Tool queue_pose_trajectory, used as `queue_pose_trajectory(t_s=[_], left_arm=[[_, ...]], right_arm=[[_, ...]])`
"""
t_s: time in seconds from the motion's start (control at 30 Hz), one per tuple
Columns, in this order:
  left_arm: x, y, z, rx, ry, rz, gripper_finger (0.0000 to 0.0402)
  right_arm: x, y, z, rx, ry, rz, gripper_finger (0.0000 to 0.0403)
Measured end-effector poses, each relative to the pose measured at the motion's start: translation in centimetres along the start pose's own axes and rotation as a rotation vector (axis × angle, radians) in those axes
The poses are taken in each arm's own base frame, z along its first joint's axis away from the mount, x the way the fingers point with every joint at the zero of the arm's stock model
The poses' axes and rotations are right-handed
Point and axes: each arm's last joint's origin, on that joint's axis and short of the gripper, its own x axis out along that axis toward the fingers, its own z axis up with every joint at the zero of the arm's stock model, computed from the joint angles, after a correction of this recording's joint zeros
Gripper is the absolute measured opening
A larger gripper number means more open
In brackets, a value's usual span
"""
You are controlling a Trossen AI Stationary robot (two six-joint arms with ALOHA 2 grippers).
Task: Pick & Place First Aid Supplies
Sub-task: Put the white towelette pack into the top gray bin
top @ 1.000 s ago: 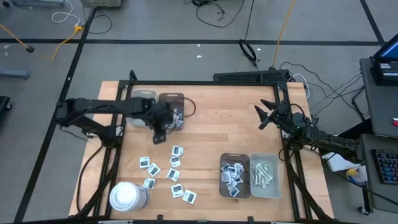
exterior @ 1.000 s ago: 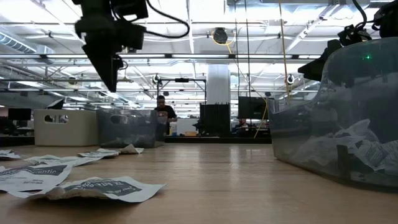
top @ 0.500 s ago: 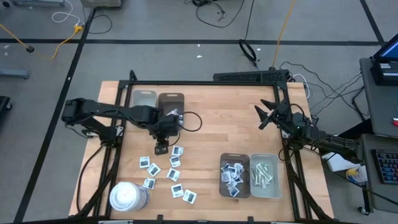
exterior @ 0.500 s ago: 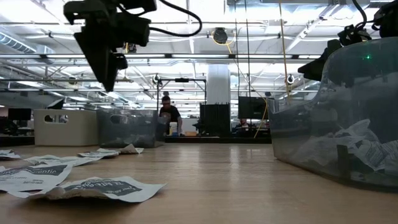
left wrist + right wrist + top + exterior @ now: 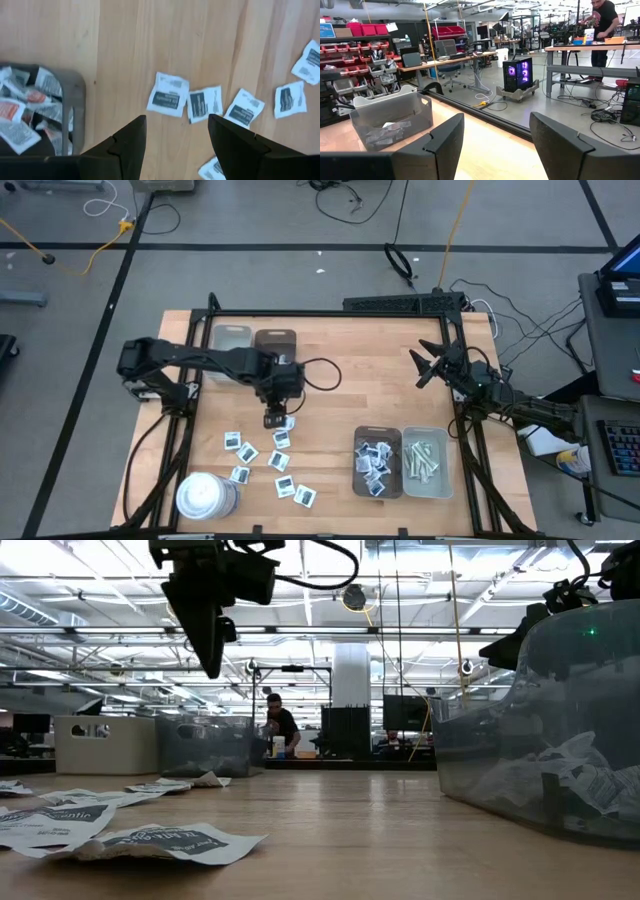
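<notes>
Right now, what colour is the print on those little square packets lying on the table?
The packets are white with dark print, clearest in the left wrist view.

Eight packets (image 5: 283, 462) lie loose on the counter (image 5: 340, 380). Four trays stand there: a brown (image 5: 378, 463) and a grey (image 5: 425, 460) side by side, and another brown (image 5: 275, 340) and grey (image 5: 231, 338) at the far edge. One white cylinder (image 5: 205, 495). Two arms.
</notes>
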Motion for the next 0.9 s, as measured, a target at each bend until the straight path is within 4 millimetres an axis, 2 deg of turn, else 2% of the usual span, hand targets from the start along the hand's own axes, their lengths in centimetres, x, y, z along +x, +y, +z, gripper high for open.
queue_pose_trajectory(t_s=[0.07, 0.6, 0.9], left_arm=[[0.4, -0.1, 0.1, 0.004, 0.009, 0.006, 0.0218], [7.4, -1.7, 1.2, -0.021, 0.178, 0.093, 0.0218], [10.7, -1.7, 2.1, -0.011, 0.181, 0.093, 0.0218]], right_arm=[[0.0, 0.0, 0.0, 0.000, 0.000, 0.000, 0.0221], [0.0, 0.0, 0.0, 0.000, 0.000, 0.000, 0.0222], [0.0, 0.0, 0.0, 0.000, 0.000, -0.001, 0.0221]])
